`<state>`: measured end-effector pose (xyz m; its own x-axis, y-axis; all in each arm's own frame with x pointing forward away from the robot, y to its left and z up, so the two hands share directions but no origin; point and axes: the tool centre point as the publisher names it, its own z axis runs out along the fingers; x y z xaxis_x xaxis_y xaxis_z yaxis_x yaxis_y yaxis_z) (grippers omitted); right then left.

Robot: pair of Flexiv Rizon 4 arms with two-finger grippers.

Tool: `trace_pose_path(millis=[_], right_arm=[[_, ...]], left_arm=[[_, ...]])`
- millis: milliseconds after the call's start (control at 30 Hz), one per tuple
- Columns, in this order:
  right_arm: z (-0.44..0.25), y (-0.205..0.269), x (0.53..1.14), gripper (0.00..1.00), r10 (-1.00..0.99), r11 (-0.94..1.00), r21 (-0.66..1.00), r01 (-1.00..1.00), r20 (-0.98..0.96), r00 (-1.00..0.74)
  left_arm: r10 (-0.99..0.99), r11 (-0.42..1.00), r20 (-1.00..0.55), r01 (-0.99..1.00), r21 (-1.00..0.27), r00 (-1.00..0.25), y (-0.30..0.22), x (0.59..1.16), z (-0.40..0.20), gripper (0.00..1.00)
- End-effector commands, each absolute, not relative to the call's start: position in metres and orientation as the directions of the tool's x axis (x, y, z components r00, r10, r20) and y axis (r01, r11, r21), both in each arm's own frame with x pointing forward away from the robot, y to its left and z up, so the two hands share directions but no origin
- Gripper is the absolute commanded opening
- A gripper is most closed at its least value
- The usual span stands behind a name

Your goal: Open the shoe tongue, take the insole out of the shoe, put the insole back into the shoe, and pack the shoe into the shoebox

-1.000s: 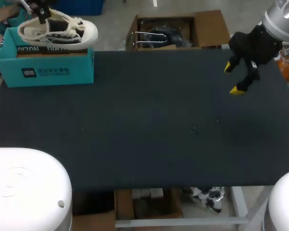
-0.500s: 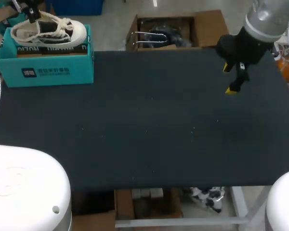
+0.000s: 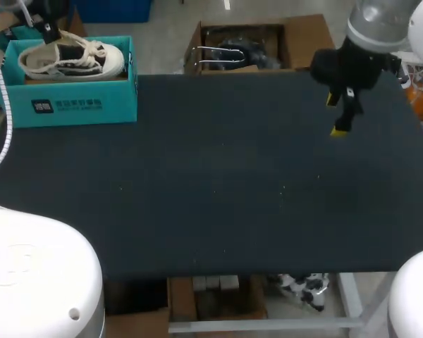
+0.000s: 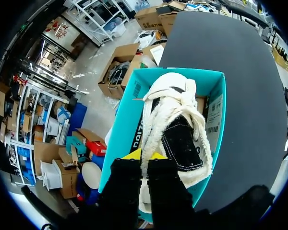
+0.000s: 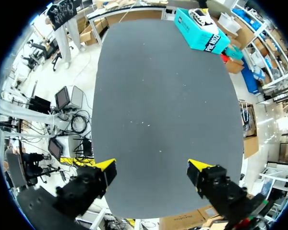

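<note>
A white and black sneaker (image 3: 70, 60) lies inside the open teal shoebox (image 3: 63, 105) at the table's far left corner, toe pointing right. In the left wrist view the sneaker (image 4: 175, 124) fills the shoebox (image 4: 119, 129), laces up. My left gripper (image 4: 144, 155) is shut on the sneaker's far-side rim, its yellow tips close together; in the head view the left gripper (image 3: 49, 29) sits over the box's left end. My right gripper (image 3: 335, 115) hangs open above the table's far right, nothing between its fingers. The right gripper (image 5: 153, 166) faces bare tabletop, the shoebox (image 5: 201, 29) far ahead.
The black table top (image 3: 218, 183) stretches between the shoebox and my right gripper. The shoebox's front wall stands near the table's left edge.
My left gripper has lowered the sneaker from above the shoebox down into it. My right arm has shifted slightly left and back, fingers still wide apart.
</note>
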<state>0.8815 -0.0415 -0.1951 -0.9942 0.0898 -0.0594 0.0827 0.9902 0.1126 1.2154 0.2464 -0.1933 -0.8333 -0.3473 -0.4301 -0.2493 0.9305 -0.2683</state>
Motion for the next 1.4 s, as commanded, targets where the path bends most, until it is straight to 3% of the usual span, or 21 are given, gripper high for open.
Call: trace_pose_path(millis=[33,600,867,933,967,1400], right_arm=[[-0.194,-0.041,0.882,1.00,0.090,0.991,0.108,0.084,-0.055,-0.994],[-0.194,-0.041,0.882,1.00,0.090,0.991,0.108,0.084,-0.055,-0.994],[-0.194,-0.041,0.882,1.00,0.090,0.991,0.108,0.084,-0.055,-0.994],[-0.194,-0.041,0.882,1.00,0.090,0.991,0.108,0.084,-0.055,-0.994],[-0.194,-0.041,0.882,1.00,0.090,0.991,0.108,0.084,-0.055,-0.994],[-0.194,-0.041,0.882,1.00,0.090,0.991,0.108,0.084,-0.055,-0.994]], left_arm=[[-0.334,0.933,-0.396,-0.241,-0.266,-0.856,0.253,1.232,-0.201,0.00],[-0.222,0.962,-0.255,-0.169,-0.214,-0.941,0.262,1.245,-0.261,0.00],[-0.254,0.962,-0.203,-0.227,-0.149,-0.946,0.255,1.262,-0.293,0.00],[-0.295,0.953,-0.200,-0.271,-0.139,-0.934,0.255,1.269,-0.297,0.72],[-0.308,0.948,-0.198,-0.283,-0.146,-0.931,0.255,1.270,-0.297,1.00],[-0.352,0.927,-0.214,-0.309,-0.212,-0.911,0.251,1.235,-0.237,1.00]])
